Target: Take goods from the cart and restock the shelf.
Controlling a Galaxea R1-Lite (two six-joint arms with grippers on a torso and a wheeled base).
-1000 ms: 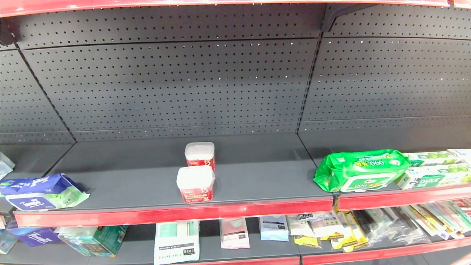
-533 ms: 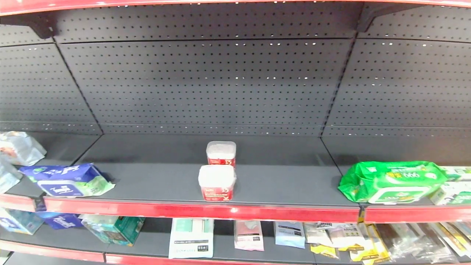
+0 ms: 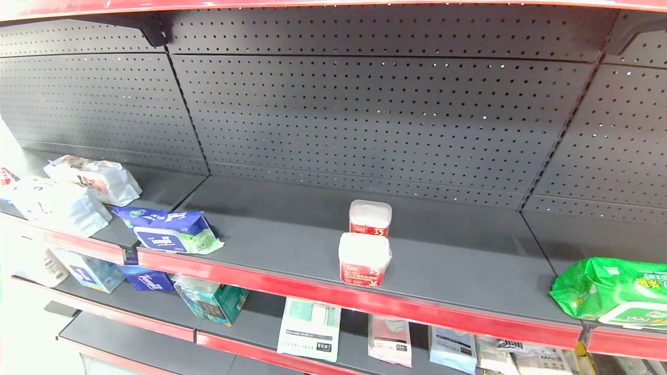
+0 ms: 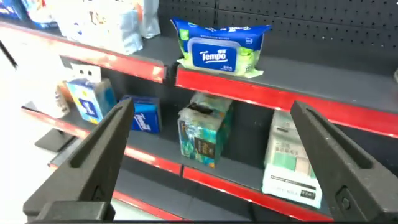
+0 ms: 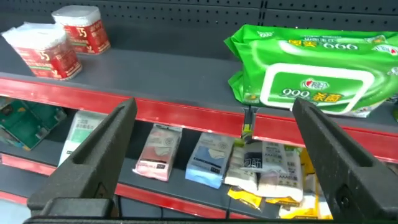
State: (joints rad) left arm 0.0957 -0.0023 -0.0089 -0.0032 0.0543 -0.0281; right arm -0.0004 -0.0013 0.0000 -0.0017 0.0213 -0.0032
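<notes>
Camera swung left; blue pack (image 3: pixel 169 237) left of tubs (image 3: pixel 365 259).

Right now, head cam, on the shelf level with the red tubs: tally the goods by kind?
Red tubs: 2
Wipes packs: 2, one blue, one green
White bags: 2
Total: 6, not counting an unclear item cut off at the left edge.
</notes>
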